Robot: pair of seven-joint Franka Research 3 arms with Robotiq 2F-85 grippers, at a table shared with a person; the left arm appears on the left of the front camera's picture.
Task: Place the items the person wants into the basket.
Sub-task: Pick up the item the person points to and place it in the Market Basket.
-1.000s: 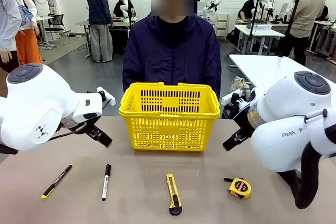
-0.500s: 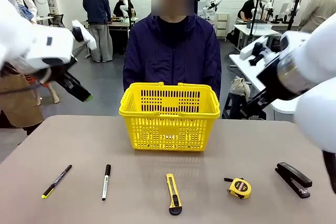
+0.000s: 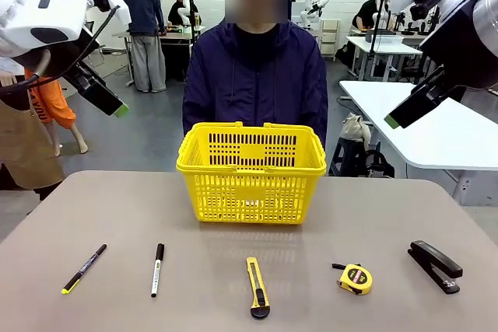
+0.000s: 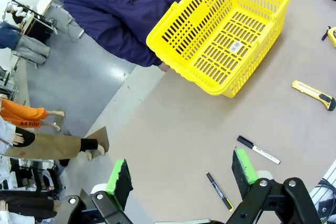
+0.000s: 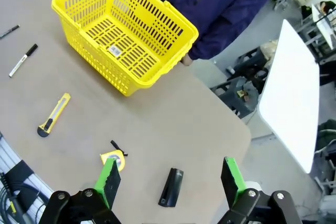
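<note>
The left hand (image 4: 181,174) is wide open and holds nothing. It hangs high in the air, up at 10 o'clock from the basket (image 3: 250,196). The right hand (image 5: 169,163) is wide open too, with nothing between its green pads. It hangs high at 2 o'clock from the basket. Neither one touches anything.

The brown table (image 3: 117,215) has lots of bare room. The basket stands by the far edge, at 12 o'clock, just in front of the person (image 3: 255,83) in the dark blue jacket. It is bright yellow with holes in its sides, and a small white sticker shows on its floor.

A row of things lies along the near edge, well apart from each other. From the basket, the black stapler (image 3: 436,267) is at 4 o'clock. The round yellow and black tape measure (image 3: 355,278) is at 5. A yellow knife (image 3: 257,287) is at 6. The white marker (image 3: 156,269) with its black cap is at 7. A black pen (image 3: 83,269) is at 8.
</note>
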